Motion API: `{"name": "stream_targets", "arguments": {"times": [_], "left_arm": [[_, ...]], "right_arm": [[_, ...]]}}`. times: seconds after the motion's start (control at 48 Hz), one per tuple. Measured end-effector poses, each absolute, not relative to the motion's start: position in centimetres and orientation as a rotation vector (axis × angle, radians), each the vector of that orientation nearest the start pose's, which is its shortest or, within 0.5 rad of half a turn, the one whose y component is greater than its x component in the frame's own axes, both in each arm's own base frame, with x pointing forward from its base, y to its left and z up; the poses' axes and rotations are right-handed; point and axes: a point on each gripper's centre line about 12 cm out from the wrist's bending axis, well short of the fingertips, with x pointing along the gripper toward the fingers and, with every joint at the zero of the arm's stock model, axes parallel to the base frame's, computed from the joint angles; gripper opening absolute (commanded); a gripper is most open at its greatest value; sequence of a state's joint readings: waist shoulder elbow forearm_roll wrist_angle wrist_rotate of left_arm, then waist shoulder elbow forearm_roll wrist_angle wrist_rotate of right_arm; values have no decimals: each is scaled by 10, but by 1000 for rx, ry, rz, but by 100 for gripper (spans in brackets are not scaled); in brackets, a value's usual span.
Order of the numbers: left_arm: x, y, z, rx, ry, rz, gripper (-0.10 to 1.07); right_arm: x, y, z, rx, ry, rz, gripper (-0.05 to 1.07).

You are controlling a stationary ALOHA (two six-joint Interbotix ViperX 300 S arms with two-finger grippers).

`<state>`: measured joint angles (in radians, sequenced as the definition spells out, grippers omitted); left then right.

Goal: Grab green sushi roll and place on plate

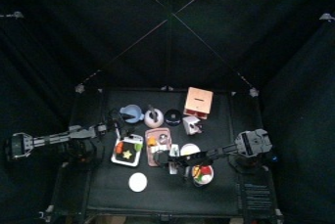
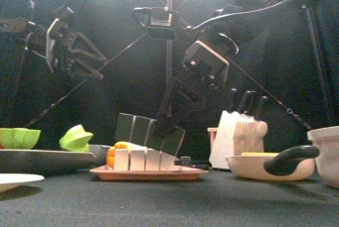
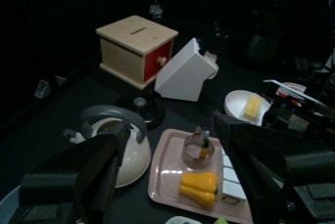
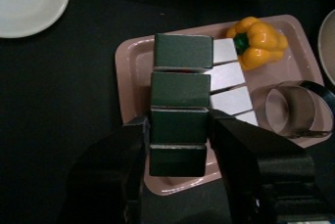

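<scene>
Nearest the table's front edge lies the white plate (image 1: 137, 181), at about seven o'clock from the table's middle and bare. At about five o'clock a small bowl (image 1: 203, 174) holds red and yellow pieces. Just behind the plate, at around nine o'clock, sits a dark tray (image 1: 120, 156) of small food pieces. The green sushi roll (image 2: 77, 138) appears to be the row of dark green blocks in the right gripper. It is apart from the plate and held by the right claw. Beside the dark tray, near the middle, is a pink tray (image 4: 136, 54) carrying a row of white blocks, a yellow pepper (image 4: 258, 40) and a metal ring (image 4: 301, 111). The right gripper (image 4: 186, 155) hangs over this pink tray with its jaws closed on the row of dark blocks. The left gripper (image 3: 170, 161) hovers at about nine o'clock, its jaws spread and holding nothing. Farther back, at eleven o'clock, stands a white kettle (image 1: 131, 113), at one o'clock a white knife block (image 3: 190, 69), and beyond it a wooden box (image 3: 137, 47) with a red front
</scene>
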<state>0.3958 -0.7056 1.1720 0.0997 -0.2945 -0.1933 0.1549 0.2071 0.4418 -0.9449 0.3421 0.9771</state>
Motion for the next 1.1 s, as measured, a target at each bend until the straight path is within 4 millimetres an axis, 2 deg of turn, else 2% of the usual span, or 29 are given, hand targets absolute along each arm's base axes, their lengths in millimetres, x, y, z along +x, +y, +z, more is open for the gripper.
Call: {"name": "stream_targets", "arguments": {"times": [0.375, 1.104], "left_arm": [[218, 87, 239, -133, 152, 374, 100], [218, 87, 239, -133, 152, 374, 100]], "right_arm": [[434, 29, 140, -111, 837, -153, 93], [430, 25, 138, -92, 876, -217, 93]]}}
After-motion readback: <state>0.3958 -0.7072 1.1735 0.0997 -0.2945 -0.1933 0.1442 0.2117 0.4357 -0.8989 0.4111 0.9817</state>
